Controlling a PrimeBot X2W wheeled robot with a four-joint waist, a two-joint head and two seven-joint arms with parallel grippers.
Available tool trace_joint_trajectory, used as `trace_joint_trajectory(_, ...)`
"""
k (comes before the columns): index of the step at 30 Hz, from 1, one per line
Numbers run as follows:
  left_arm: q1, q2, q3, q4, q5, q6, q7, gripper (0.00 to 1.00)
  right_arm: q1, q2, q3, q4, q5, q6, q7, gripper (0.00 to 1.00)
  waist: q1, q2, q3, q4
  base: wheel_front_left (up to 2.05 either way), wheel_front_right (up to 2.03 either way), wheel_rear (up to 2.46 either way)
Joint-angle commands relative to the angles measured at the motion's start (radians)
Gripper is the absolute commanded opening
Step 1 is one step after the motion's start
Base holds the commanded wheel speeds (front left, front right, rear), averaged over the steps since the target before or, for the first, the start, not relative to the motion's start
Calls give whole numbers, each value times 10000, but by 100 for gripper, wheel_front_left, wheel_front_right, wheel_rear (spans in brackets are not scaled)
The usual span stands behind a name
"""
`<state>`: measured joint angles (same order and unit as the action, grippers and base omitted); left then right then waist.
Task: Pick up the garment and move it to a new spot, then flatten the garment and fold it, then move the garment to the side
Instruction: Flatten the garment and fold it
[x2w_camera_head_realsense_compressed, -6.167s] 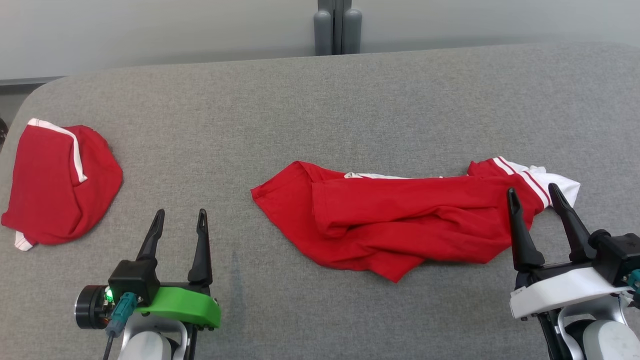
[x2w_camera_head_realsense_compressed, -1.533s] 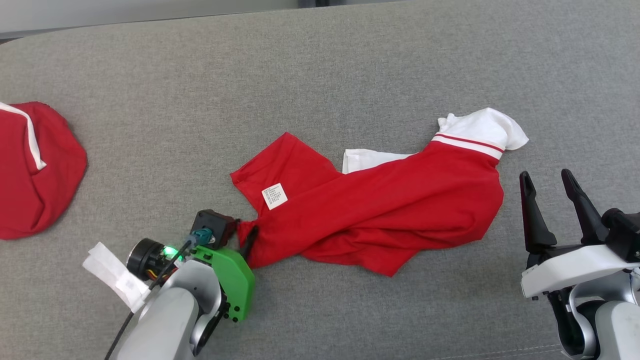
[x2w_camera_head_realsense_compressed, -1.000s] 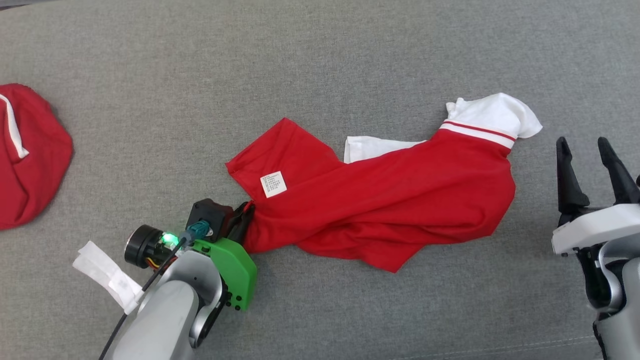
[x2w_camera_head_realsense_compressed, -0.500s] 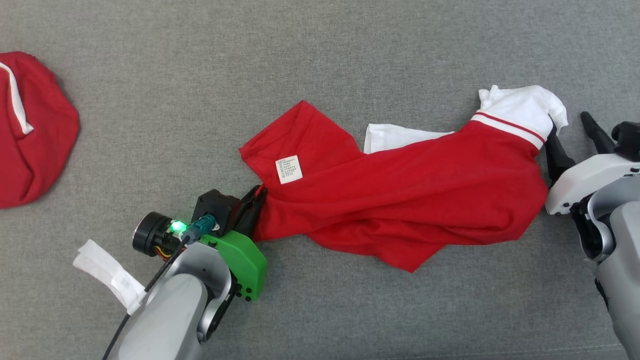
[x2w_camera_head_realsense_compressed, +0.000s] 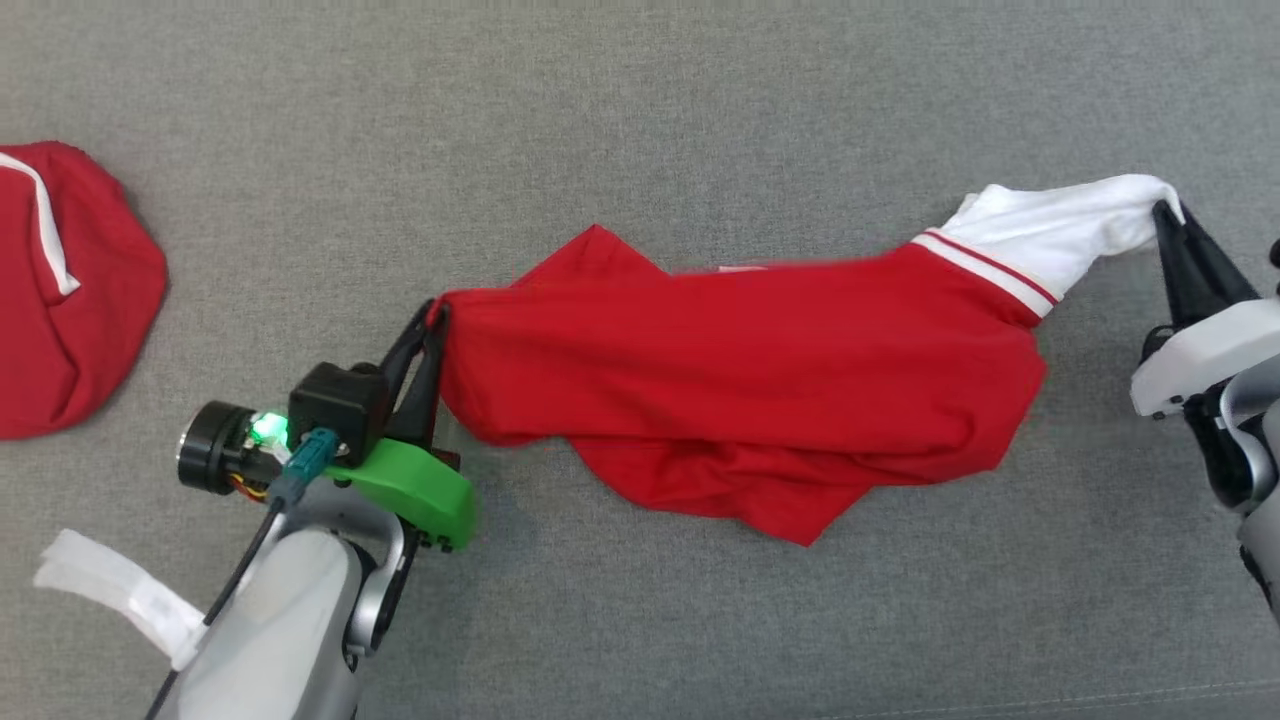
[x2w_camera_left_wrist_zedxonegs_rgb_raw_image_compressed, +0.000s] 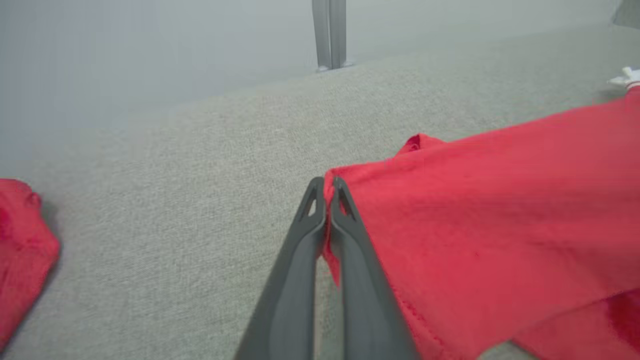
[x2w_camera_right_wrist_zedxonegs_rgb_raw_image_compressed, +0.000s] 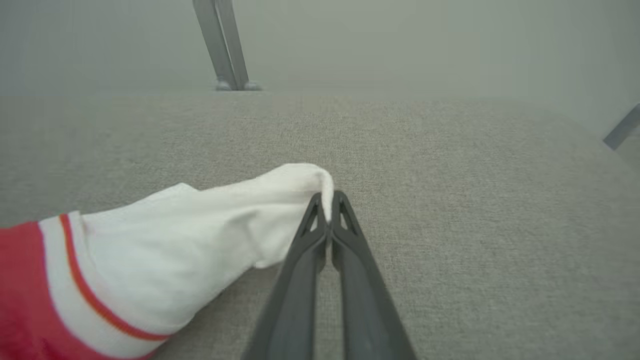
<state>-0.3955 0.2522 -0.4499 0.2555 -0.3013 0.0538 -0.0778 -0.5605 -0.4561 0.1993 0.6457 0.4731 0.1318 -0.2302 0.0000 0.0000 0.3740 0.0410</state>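
Red cloth stretches across the middle of the grey padded surface. It is the garment, a red shirt with a white sleeve set off by a thin red stripe, and it is drawn out long from left to right between the two grippers.

The left gripper has its two dark fingers pressed together on the red corner at the garment's left end. In the left wrist view the hem runs in between the fingers, and the cloth spreads away to their right. The right gripper is pinched tight on the tip of the white sleeve at the garment's right end. In the right wrist view the white cloth bunches at the fingertips and trails off to the left toward the red body.

The far edge of the garment runs fairly straight between the two grips. The near part sags in loose folds, and a pointed flap rests on the surface at the near side.

A red bundle with a white stripe lies at the left edge of the surface, well apart from the garment. A strip of white tape hangs from the left forearm. A grey post stands beyond the far edge of the surface.
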Motion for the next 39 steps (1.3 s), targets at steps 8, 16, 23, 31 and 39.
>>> trace_joint_trajectory(8,242,692,1303,-2578,102,1070,-1129,0,863,-591,-1565,-3259,-819,-23,-350,0,0,0,-1360,-226,0,0,0)
trace_joint_trajectory(16,-473,1337,1890,-5349,443,1368,-792,0,1466,-823,-3358,-7933,-1823,-23,268,0,0,0,-2364,-412,0,0,0)
trace_joint_trajectory(23,-1832,1901,2557,-7075,450,1391,51,0,620,-1470,-4695,-10454,-1599,-21,2029,0,0,0,-2819,-489,0,0,0)
trace_joint_trajectory(31,-3235,1774,2351,-6250,-353,839,851,0,-887,-2086,-4172,-9497,-421,-21,2973,0,0,0,-2352,-592,0,0,0)
trace_joint_trajectory(39,-5485,767,2022,-1709,-1565,-220,304,0,-3680,-1910,-2031,-5947,216,-21,2577,0,0,0,-1210,-598,0,0,0)
